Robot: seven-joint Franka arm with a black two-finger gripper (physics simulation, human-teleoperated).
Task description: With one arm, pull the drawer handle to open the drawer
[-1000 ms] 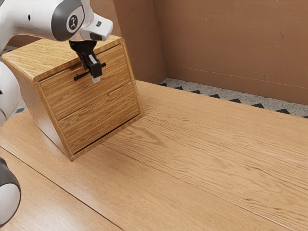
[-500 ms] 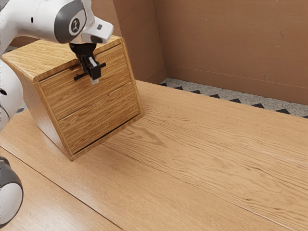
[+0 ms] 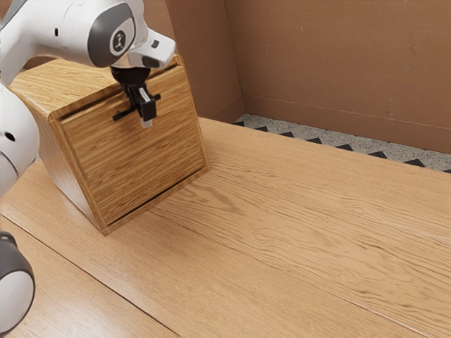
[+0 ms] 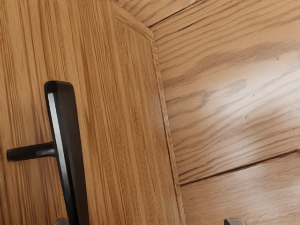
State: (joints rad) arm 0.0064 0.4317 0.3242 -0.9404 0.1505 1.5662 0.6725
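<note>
At the exterior view's left, the white arm (image 3: 77, 28) comes in over a wooden cabinet (image 3: 49, 88) that stands on the far left part of the table (image 3: 296, 232). The cabinet looks tilted, its face leaning back toward the top. A narrow dark gap runs between the cabinet's top board and the upper edge of the drawer front (image 3: 134, 155).

The black handle (image 3: 121, 113), a slim bar, sits high on that front and slants up toward the right. The gripper (image 3: 145, 116) hangs straight down from the arm's hand onto the right half of the bar, with one pale tip showing just below it.

In the wrist view, the handle (image 4: 65, 150) runs as a long dark bar beside the drawer front (image 4: 122, 117), joined to it by a short round post (image 4: 30, 152). Two pale fingertips (image 4: 232, 221) show at the edge nearest the hand and stand well apart. One is just beside the bar, on the side facing the drawer front, and the other is out over the table (image 4: 225, 93). The fingers are spread and do not clamp the handle.

To the right of the cabinet, the table stretches away bare. Beyond it on the far side lies a strip of speckled floor (image 3: 366, 144) edged with black triangles, and behind that a brown wall (image 3: 338, 56).
</note>
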